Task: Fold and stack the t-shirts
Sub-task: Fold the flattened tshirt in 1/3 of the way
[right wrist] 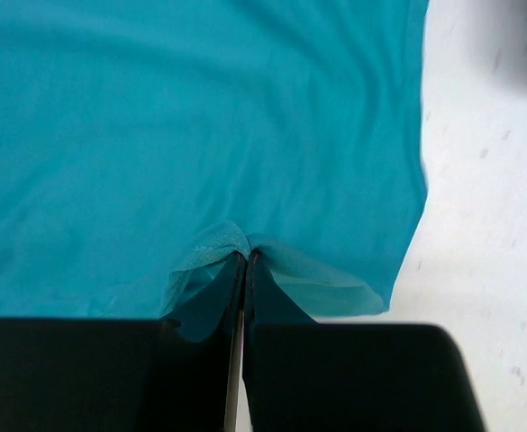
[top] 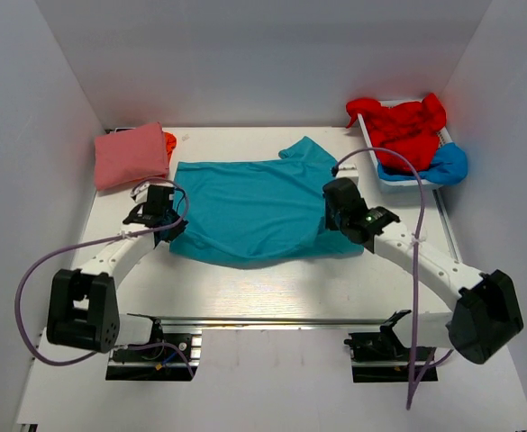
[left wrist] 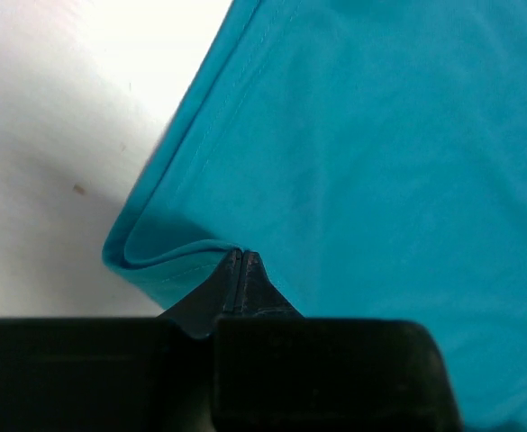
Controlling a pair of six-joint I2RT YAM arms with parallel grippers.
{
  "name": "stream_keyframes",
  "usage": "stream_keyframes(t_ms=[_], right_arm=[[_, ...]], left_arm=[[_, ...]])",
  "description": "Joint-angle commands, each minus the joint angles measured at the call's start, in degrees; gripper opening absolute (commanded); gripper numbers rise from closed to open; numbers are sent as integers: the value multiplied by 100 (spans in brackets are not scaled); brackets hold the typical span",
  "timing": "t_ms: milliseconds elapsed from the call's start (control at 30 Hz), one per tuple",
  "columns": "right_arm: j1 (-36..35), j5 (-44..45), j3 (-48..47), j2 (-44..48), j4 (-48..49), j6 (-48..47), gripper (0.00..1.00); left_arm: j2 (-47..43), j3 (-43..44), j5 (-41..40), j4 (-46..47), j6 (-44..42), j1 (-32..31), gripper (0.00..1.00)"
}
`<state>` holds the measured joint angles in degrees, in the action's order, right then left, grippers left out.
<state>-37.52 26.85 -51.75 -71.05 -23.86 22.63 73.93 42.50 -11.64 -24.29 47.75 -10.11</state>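
Note:
The teal t-shirt lies spread across the middle of the table, its near edge folded over. My left gripper is shut on the teal shirt's left edge, where the hem curls over the closed tips. My right gripper is shut on the shirt's near edge, with a bunch of cloth pinched at the tips. A folded pink shirt lies at the back left with an orange one peeking out behind it. Red and bright blue shirts are heaped in a tray.
The white tray stands at the back right by the right wall. White walls close in the table on three sides. The arm bases and a purple cable sit along the near edge.

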Motion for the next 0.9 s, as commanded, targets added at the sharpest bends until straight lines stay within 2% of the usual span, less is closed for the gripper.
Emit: stream_keyframes(t_ms=[0,200,500,667,867], right_arm=[[332,-65,-554,-339,724,-496,0],[947,-637,-1039,-1138,988,-812,0],[1378,-1383,-1750,-1868,1138,-1436,0],[1528,-1665,-2084,-2404,1050,-1534,0],[1704,-1535,-2743,-3187,778,-1499,0]], left_arm=[[331,460,-154,232,-81,149,0],[552,698,-347,337,-81,325,0],[1307,1427,-471,557,-344,378,0],[1808,1761,-585,610,-345,431,0],[2459,2297,-638,540,-284,536,0]])
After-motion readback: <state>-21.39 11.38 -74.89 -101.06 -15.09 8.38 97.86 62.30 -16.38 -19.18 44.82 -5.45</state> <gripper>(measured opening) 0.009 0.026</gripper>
